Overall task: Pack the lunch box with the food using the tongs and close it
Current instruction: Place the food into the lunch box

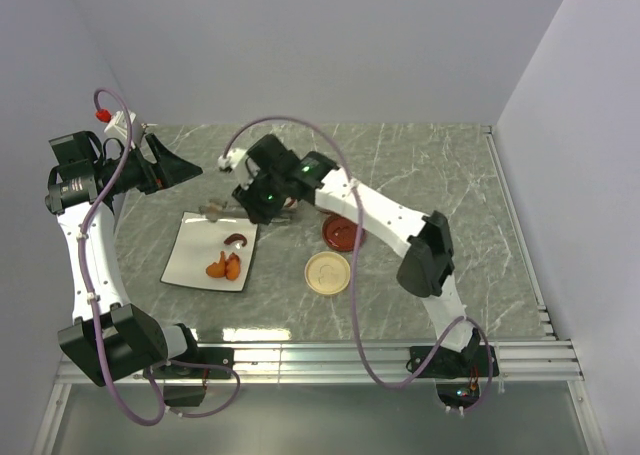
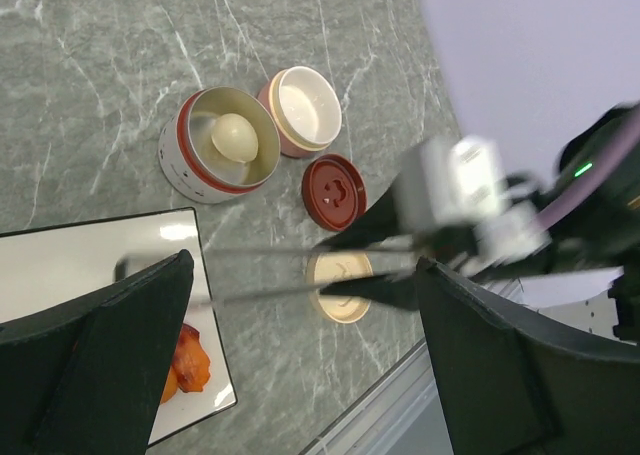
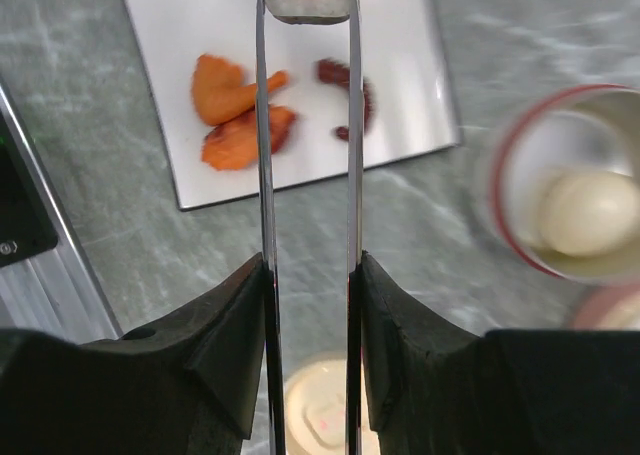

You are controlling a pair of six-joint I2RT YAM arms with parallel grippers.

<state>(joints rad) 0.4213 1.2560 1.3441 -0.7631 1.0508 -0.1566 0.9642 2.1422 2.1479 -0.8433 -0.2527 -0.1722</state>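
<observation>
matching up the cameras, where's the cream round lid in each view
Top view: cream lid near centre, just right of the white plate.
Left wrist: lower centre, partly behind the tongs.
Right wrist: bottom edge, between the tongs' arms.
Shared landmark: the white plate.

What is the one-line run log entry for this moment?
right jaws: shut on tongs | tongs: pinching sushi slice | lunch box: open, egg inside | plate: orange bits, brown piece | left jaws: open, empty
</observation>
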